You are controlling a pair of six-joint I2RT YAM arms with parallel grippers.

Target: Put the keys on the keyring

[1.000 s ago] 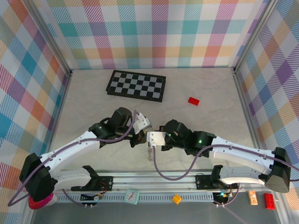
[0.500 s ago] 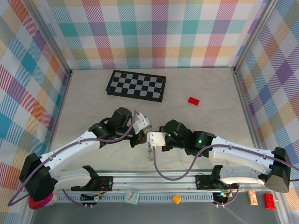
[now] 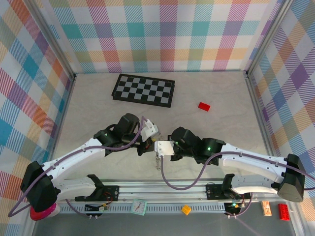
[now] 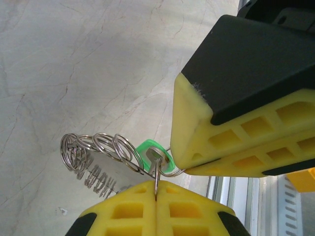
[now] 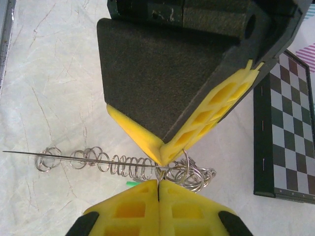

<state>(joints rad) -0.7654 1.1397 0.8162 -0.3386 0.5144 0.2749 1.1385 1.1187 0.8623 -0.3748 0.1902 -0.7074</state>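
We look down on a pale marbled table [image 3: 98,113] walled with bright plaid. The left arm [image 3: 78,152] and right arm [image 3: 251,160] reach in from the near edge and meet nose to nose at the middle front of the table. A black-and-white chequered board [image 3: 143,90] lies flat towards the back, well apart from them. A small red brick [image 3: 204,106] sits to the right of the board.

From the left wrist we see the left claw [image 4: 156,196] with its yellow fingers pressed tight together. A thin strand of wire runs straight down into the seam between them, so this claw pinches the ring [image 4: 96,152]. The right claw [image 5: 158,189] is likewise closed, finger against finger, with the wire meeting its tips. In the left wrist view that wire slips in between the right claw's two yellow pads [image 4: 236,132]. The tips of the two claws are almost touching.

The ring is grey wire bunched in many small loops like a slack spring. It is held off the table between the claws. From the right wrist, it stretches out to the left, with one straight strand running along it, and a cluster of loops gathers just right of the tips. From above, a short piece hangs below the meeting point.

A key [image 4: 155,157] with a green head sits among the loops, just above the left claw's tips and beside the right claw. We cannot tell if it is threaded on.
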